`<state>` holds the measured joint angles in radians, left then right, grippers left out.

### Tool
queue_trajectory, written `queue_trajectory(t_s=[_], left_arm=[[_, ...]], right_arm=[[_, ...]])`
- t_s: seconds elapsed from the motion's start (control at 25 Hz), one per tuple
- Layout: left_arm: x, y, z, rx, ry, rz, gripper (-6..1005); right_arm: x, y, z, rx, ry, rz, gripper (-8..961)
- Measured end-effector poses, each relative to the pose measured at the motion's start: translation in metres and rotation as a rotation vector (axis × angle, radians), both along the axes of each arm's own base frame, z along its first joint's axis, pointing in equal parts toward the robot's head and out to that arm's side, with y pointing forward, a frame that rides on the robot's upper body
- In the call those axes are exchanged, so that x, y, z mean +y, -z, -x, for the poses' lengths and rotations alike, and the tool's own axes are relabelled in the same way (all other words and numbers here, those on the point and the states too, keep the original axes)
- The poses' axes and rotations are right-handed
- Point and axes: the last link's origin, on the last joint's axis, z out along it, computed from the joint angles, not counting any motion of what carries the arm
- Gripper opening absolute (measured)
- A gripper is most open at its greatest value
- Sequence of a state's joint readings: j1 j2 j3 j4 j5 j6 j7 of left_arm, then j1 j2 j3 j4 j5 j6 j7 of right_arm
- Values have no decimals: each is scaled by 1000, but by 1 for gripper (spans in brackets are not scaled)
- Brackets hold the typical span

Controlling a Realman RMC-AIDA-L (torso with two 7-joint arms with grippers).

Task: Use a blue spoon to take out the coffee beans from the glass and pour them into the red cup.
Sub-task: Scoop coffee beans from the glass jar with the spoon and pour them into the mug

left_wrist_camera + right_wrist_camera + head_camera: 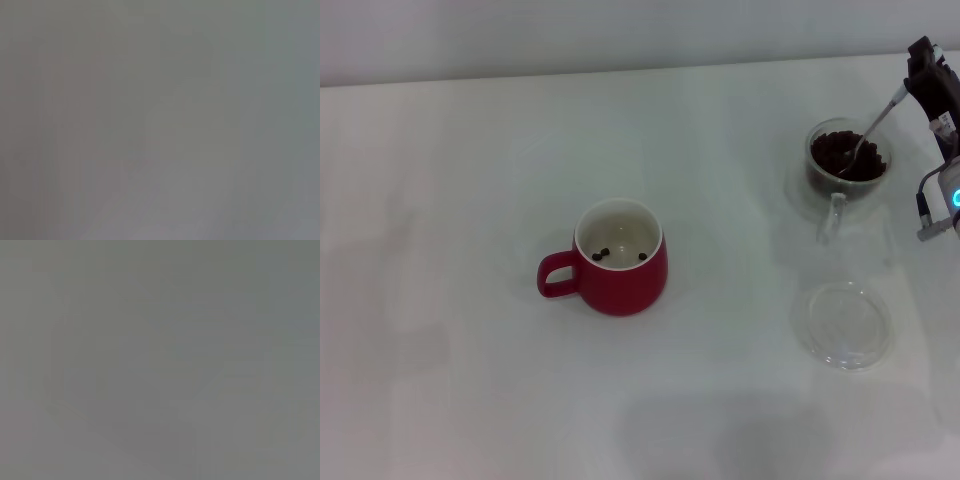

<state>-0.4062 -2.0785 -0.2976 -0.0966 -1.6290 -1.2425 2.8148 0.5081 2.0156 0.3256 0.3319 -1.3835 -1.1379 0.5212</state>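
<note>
The red cup (619, 260) stands mid-table with its handle to the left and three coffee beans (604, 253) on its white bottom. The glass (847, 160) stands at the far right, filled with a heap of dark coffee beans (840, 152). My right gripper (918, 82) at the right edge is shut on the pale handle of the blue spoon (873, 126), which slants down with its metal bowl dipped in the beans. The left gripper is out of view. Both wrist views show only flat grey.
A flat clear round saucer (841, 325) lies on the white table (470, 380) in front of the glass. The right arm's body (945, 200) with a blue light is at the right edge.
</note>
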Motion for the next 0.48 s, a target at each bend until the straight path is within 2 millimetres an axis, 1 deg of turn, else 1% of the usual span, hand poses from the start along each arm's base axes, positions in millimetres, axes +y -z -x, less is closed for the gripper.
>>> queue_trajectory(t_s=[0.48], left_arm=[[0, 0, 0, 0, -2, 0, 876]], right_arm=[[0, 0, -8, 90, 22, 13, 164]])
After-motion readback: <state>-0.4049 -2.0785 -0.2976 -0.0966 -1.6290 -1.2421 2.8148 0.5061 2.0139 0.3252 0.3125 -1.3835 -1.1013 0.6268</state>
